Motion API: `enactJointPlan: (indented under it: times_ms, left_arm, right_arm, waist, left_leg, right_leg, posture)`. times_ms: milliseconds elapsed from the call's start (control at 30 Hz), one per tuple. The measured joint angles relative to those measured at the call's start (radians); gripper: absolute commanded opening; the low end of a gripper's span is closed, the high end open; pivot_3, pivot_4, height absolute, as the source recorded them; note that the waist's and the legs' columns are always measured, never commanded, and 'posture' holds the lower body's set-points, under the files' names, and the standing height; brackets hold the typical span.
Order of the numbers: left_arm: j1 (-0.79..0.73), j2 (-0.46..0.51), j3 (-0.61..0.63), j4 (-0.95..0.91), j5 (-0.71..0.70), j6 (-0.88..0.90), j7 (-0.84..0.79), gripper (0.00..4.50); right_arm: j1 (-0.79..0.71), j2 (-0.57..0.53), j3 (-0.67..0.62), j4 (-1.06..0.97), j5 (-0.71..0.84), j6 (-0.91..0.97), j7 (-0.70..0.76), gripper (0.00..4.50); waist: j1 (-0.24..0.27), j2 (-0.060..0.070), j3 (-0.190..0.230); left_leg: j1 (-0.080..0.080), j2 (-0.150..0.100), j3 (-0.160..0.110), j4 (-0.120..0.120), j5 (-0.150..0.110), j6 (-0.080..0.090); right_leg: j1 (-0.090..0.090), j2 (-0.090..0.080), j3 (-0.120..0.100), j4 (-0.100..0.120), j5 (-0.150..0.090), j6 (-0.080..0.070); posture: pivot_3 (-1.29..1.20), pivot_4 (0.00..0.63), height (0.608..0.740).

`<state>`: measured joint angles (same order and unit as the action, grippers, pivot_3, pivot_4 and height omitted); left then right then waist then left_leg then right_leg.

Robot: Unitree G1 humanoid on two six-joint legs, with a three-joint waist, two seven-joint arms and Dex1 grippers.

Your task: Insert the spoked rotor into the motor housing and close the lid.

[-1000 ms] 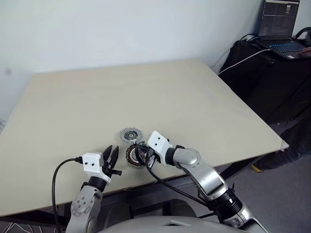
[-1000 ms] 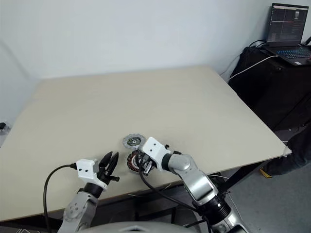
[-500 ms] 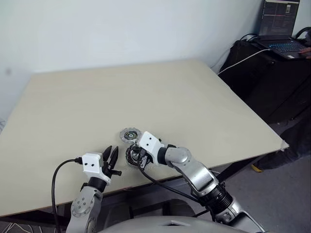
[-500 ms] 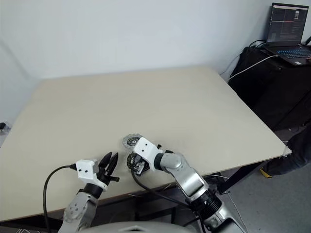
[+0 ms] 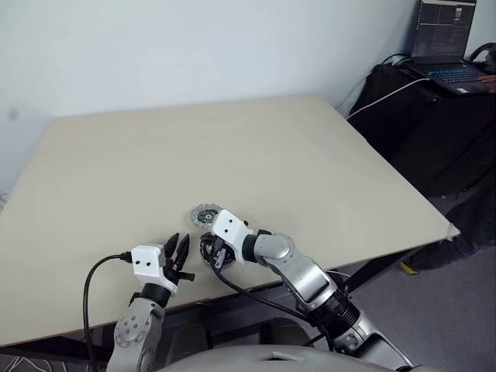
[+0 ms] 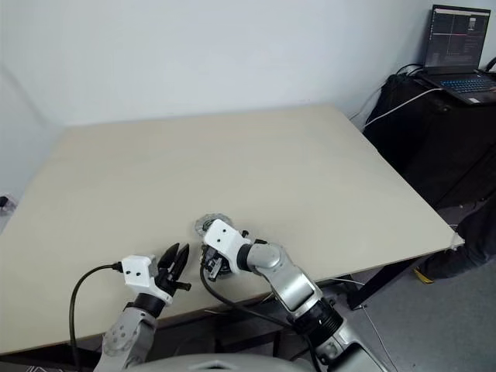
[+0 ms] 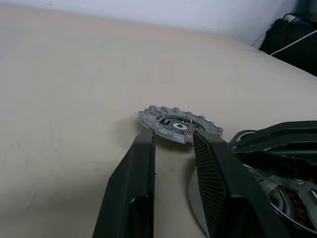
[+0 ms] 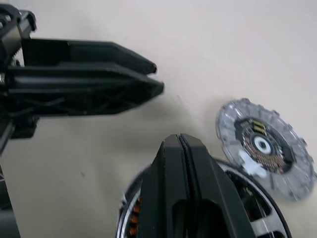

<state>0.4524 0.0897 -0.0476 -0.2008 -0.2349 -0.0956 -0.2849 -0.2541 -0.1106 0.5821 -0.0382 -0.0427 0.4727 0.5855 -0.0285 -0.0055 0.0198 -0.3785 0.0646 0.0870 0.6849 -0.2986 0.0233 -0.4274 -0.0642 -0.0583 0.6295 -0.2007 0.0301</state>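
Note:
The motor housing (image 8: 130,220) stands near the table's front edge, copper windings showing at its rim. The spoked rotor (image 8: 256,224), black-rimmed with silver spokes, lies in it; how deep it sits I cannot tell. My right gripper (image 8: 179,141) is shut, holds nothing, and reaches across the top of the housing. Just beyond the housing the lid (image 5: 206,215) lies flat, a grey notched disc with its dark centre up. My left gripper (image 5: 178,249) hovers to the left of the housing, its fingers (image 7: 143,163) a narrow gap apart and empty, pointing at the lid.
The beige table (image 5: 232,139) stretches far and wide behind the parts; its front edge runs just below both grippers. A laptop (image 5: 446,35) sits on a black stand at the back right, with a white cable (image 5: 380,97) running toward the table corner.
My right gripper has slid left over the housing, toward the left gripper, staying shut. The left gripper, the lid and the housing have kept their places.

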Motion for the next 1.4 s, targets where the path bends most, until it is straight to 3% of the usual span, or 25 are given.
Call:
enactJointPlan:
  times_ms: [267, 533, 833, 1033, 1400]
  left_arm:
    - [0.002, -0.001, -0.003, 0.0, 0.001, 0.001, 0.002, 1.23]
    - [-0.002, -0.001, -0.003, 0.0, 0.0, 0.001, 0.0, 1.23]
    - [-0.004, 0.0, -0.003, 0.001, 0.0, 0.0, -0.002, 1.23]
    - [-0.02, 0.003, -0.005, 0.002, 0.0, 0.0, -0.019, 1.23]
    - [-0.017, 0.042, -0.02, 0.004, 0.041, -0.002, -0.046, 1.23]
  right_arm:
    - [-0.007, 0.001, -0.049, -0.006, 0.005, -0.028, -0.02, 0.04]
    - [0.008, -0.006, -0.132, -0.163, 0.045, -0.005, -0.047, 0.04]
    - [0.201, -0.137, -0.221, -0.25, 0.037, 0.041, -0.11, 0.04]
    - [0.222, -0.141, -0.203, -0.228, 0.002, 0.007, -0.148, 0.04]
    - [0.083, -0.06, -0.09, -0.05, -0.012, -0.066, -0.09, 0.04]
  waist:
    - [0.0, 0.0, 0.0]
    - [0.001, 0.0, 0.0]
    - [0.003, 0.001, -0.002]
    - [-0.002, 0.001, -0.002]
    - [-0.003, 0.001, -0.002]
  left_leg:
    - [0.0, 0.0, 0.0, 0.0, 0.0, 0.0]
    - [0.0, 0.0, 0.0, 0.0, 0.0, 0.0]
    - [0.0, 0.0, 0.001, 0.0, 0.0, 0.0]
    - [0.002, 0.0, 0.0, 0.0, 0.0, 0.0]
    - [0.001, -0.001, 0.0, 0.0, 0.0, 0.0]
  right_leg:
    - [0.0, 0.0, 0.0, 0.0, 0.0, 0.0]
    - [0.0, 0.0, 0.0, 0.0, 0.0, 0.0]
    - [0.001, 0.0, 0.001, 0.0, 0.0, 0.0]
    - [0.0, 0.001, 0.002, 0.002, 0.0, 0.0]
    - [0.001, 0.001, 0.004, 0.001, 0.0, 0.0]
  posture:
    - [0.0, 0.0, 0.74]
    - [0.0, 0.0, 0.74]
    - [0.0, 0.0, 0.74]
    - [0.0, 0.0, 0.74]
    - [0.0, 0.0, 0.74]
